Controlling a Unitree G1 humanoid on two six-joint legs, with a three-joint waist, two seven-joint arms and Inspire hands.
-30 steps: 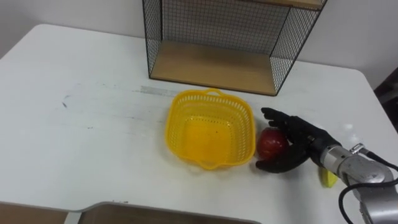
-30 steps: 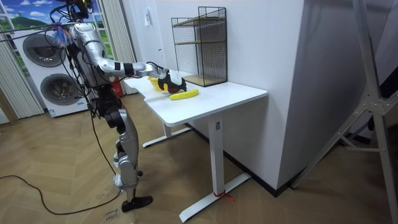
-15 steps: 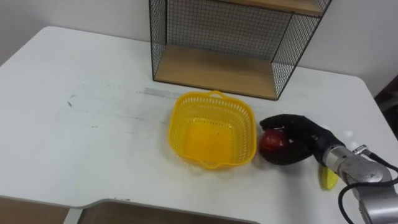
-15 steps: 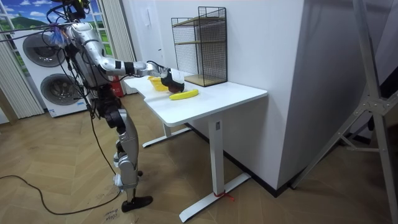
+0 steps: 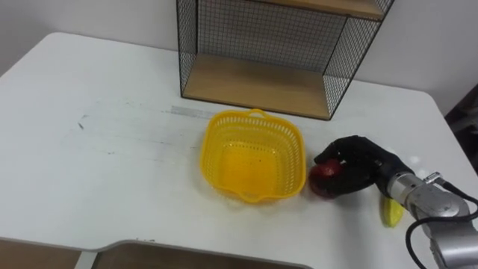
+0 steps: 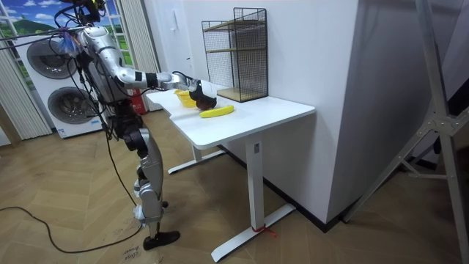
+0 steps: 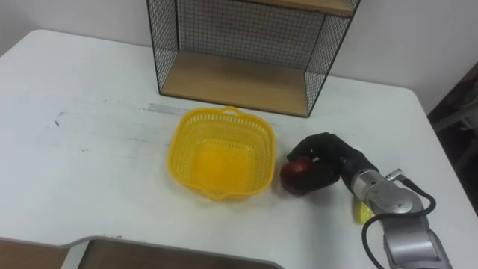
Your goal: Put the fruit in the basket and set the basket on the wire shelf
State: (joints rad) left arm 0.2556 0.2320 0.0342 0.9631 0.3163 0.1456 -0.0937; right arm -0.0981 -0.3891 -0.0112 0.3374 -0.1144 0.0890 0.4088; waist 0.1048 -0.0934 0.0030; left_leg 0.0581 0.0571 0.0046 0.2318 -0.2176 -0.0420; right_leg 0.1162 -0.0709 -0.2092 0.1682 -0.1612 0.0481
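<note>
White rectangular counter [image 5: 112, 149]: the room view shows its whole top and legs, with the robot standing at the long side on the room view's left, right arm stretched out over the top. The eye views show the top surface.

Black wire shelf with wooden boards [image 5: 254, 81] stands at the far edge of the counter. The room view gives its full height, two tiers [image 6: 234, 55]. The eye views crop it to the bottom board, lower mesh and part of the next board up.

Yellow perforated plastic basket [image 5: 216, 142] sits upright mid-counter, opening up, just in front of the shelf. Its handle tabs are on the far and near rims, so that axis points at the shelf.

Right robot hand [image 5: 358, 161], black, has its fingers curled over and clamped on the round red apple [image 5: 322, 181]. The apple is just beside the basket's right rim, outside it. Can't tell if apple and rim touch.

Yellow banana [image 5: 391, 211]: in the eye views one end pokes out from under the right wrist. The room view shows all of it [image 6: 217, 112], lying flat, long axis running across the counter away from the robot, on the near side of the robot hand.
</note>
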